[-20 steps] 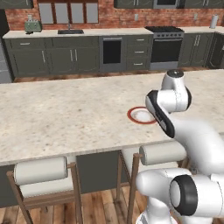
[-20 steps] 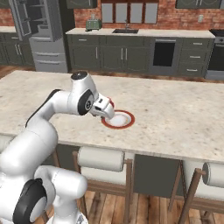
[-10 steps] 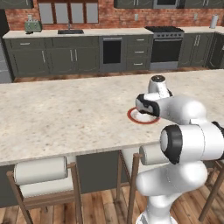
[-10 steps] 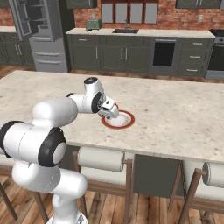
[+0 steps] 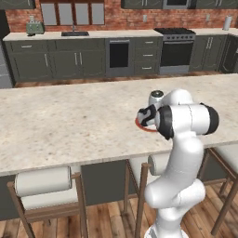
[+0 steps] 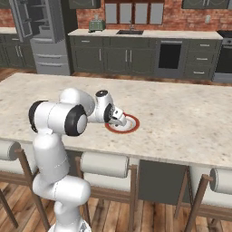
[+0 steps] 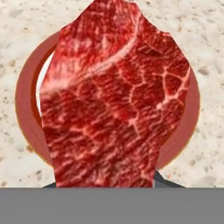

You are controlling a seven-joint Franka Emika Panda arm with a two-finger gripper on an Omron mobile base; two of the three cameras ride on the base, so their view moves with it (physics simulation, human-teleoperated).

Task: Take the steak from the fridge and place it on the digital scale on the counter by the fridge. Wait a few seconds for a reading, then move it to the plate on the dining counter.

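Most of plate hidden | steak covers fingers

A: What's the surface?
B: The dining counter, a long beige speckled stone top.
A: Anything lying on it?
B: The plate, white with a red-brown rim, near the stool-side edge, roughly mid-length.

A home kitchen is shown; a red brick wall is lined with dark cabinets, a sink and an oven; a grey fridge is seen; cushioned stools are tucked under a stone island.
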